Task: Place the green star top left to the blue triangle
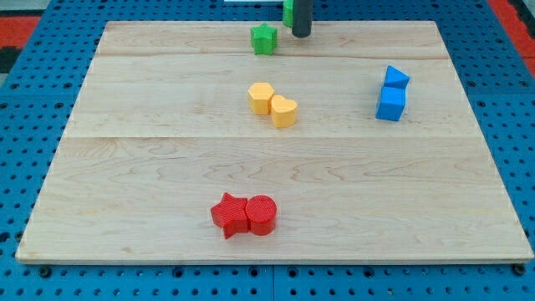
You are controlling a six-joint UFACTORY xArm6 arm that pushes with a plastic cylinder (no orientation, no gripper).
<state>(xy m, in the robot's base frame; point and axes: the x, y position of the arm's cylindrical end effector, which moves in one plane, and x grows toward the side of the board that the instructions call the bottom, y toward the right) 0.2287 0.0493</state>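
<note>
The green star (264, 38) lies near the board's top edge, just left of centre. My tip (301, 35) stands on the board close to the star's right, a small gap apart. A second green block (287, 12) shows partly behind the rod, its shape unclear. The blue triangle (396, 78) lies at the right of the board, touching a blue cube (390, 104) just below it. The star is far to the left of and above the triangle.
A yellow hexagon (261, 98) and a yellow heart (284, 111) touch each other near the board's centre. A red star (228, 215) and a red cylinder (261, 215) touch at the bottom centre. The wooden board (125, 167) rests on a blue pegboard.
</note>
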